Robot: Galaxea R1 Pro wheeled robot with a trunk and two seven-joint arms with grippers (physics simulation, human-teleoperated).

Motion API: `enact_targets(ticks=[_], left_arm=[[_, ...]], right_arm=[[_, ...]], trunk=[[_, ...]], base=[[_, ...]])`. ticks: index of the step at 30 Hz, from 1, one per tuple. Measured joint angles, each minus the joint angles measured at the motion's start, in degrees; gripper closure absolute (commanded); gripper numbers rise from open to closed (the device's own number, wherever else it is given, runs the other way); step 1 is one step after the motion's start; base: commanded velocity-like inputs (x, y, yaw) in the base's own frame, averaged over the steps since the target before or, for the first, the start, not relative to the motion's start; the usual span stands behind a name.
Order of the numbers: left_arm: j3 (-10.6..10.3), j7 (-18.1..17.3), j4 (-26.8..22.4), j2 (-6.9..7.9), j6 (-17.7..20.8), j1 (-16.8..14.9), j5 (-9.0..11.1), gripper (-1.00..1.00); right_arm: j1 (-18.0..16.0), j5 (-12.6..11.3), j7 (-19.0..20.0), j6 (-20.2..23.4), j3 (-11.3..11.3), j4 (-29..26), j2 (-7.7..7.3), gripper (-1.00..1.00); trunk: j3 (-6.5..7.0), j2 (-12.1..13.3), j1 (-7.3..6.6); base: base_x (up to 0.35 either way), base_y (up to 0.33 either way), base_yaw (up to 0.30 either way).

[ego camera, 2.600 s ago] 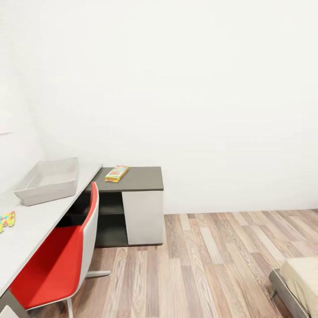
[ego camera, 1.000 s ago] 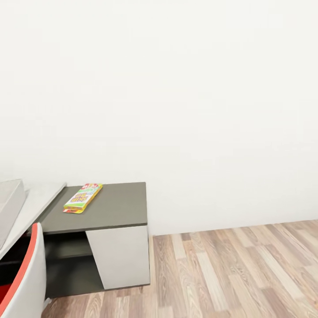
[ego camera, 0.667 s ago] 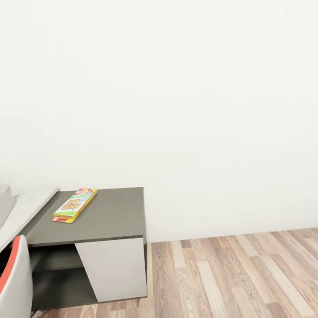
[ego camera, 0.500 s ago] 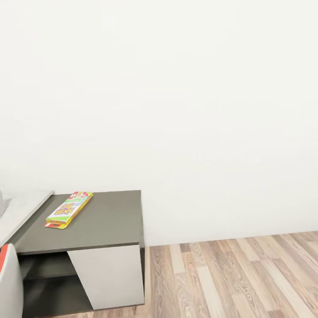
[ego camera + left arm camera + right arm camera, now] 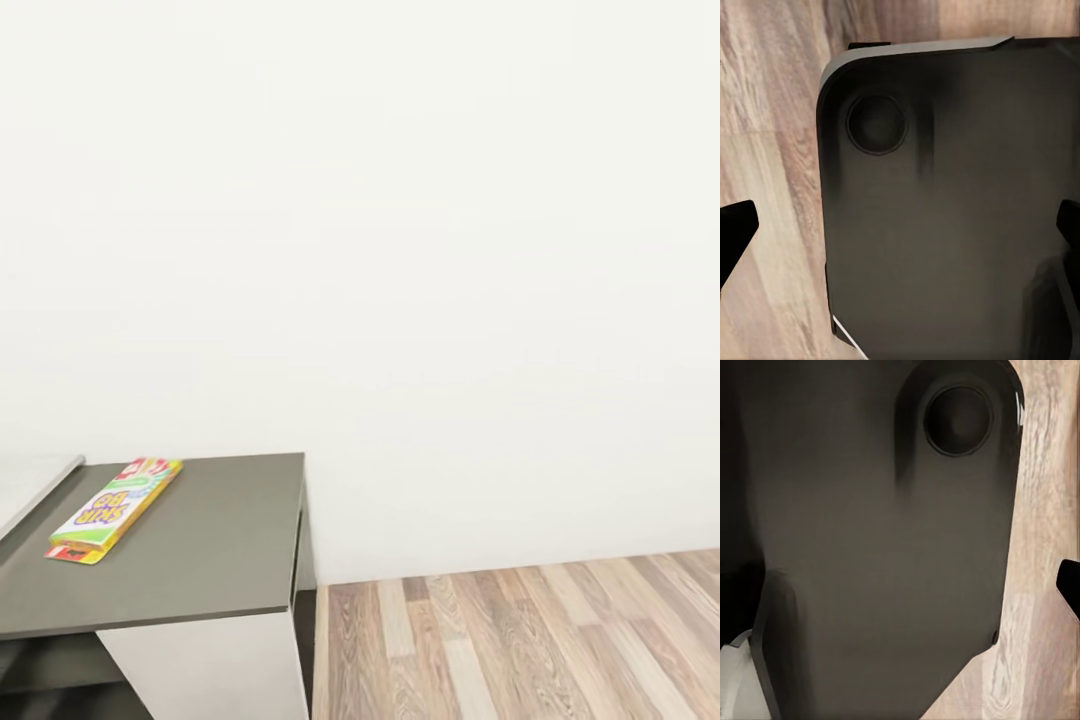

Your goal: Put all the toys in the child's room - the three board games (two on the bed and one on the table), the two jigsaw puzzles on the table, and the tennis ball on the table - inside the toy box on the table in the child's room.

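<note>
1. A plain white wall [image 5: 420,250] filled most of the head view, with wood-plank floor [image 5: 520,640] along its foot, to the right of the dark grey surface [image 5: 200,560].
2. One board game [image 5: 114,508], a thin box with a yellow, red and green printed cover, lay flat on that dark surface, near its left end and angled toward the wall. A sliver of the pale grey desk top [image 5: 30,485] met the dark surface just beyond the game.
3. The left wrist view looked down on the robot's own dark base [image 5: 945,210] over the planks. The left end effector [image 5: 904,232] showed only its two black fingertips at the picture's opposite edges, so it was spread wide and held nothing.
4. In the right wrist view, only one black fingertip [image 5: 1069,585] was visible, so I could not tell how wide the right end effector was open; nothing showed in its grasp.
5. The step in hand looked like travel and positioning, with no grasp begun. To do it well, the robot would need to stop square to the dark surface with the board game within comfortable reach.
6. The box being thin and flat, a pinch at its overhang-free edge could slip. Sliding it toward the surface's front edge first would likely give the fingers something to close on.
</note>
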Motion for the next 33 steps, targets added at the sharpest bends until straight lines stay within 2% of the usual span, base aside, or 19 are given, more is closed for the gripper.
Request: enact_targets(ticks=[15,26,33], left_arm=[[0.0,-0.01,0.01,-0.11,-0.01,0.0,-0.01,-1.0],[0.13,-0.07,0.02,-0.02,-0.03,0.0,0.1,-1.0],[0.19,-0.09,0.05,0.04,0.03,0.0,0.06,-1.0]], right_arm=[[0.0,-0.03,0.0,0.08,0.07,-0.01,-0.04,-1.0],[0.0,0.01,0.0,-0.04,0.12,0.0,-0.41,-1.0],[0.0,0.05,0.0,-0.12,0.25,0.0,-0.6,-1.0]], trunk=[[0.0,0.0,0.01],[0.0,0.0,0.03],[1.25,2.8,-1.5]], base=[[0.263,-0.003,0.24],[0.051,0.0,0.067],[0.003,0.0,0.004]])
